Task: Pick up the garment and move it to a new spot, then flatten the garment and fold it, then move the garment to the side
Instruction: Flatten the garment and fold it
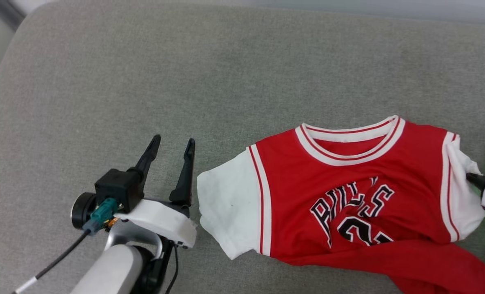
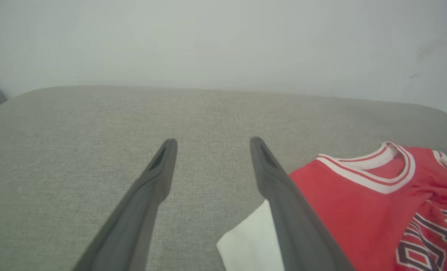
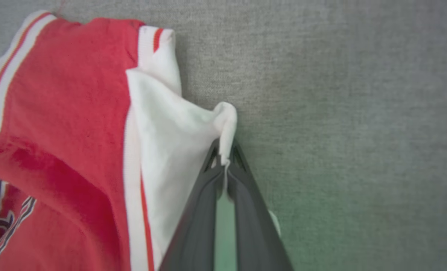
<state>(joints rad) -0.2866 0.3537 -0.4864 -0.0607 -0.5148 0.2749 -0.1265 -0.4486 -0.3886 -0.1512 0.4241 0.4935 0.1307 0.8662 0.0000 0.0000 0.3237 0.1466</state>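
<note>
Red and rumpled, the garment (image 1: 348, 196) lies at four o'clock on the grey cushion (image 1: 144, 61), its three-o'clock white sleeve (image 3: 171, 124) pinched by the right gripper (image 3: 225, 154), probably for lifting, while the left gripper (image 1: 173, 153) hovers spread apart at eight o'clock.

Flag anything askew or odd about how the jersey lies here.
The garment is not flat: its red lower part is folded up over the front, hiding the bottom of the number, and the lettering is rumpled. The right gripper pinches a white sleeve into a peak. Nothing looks damaged.
</note>
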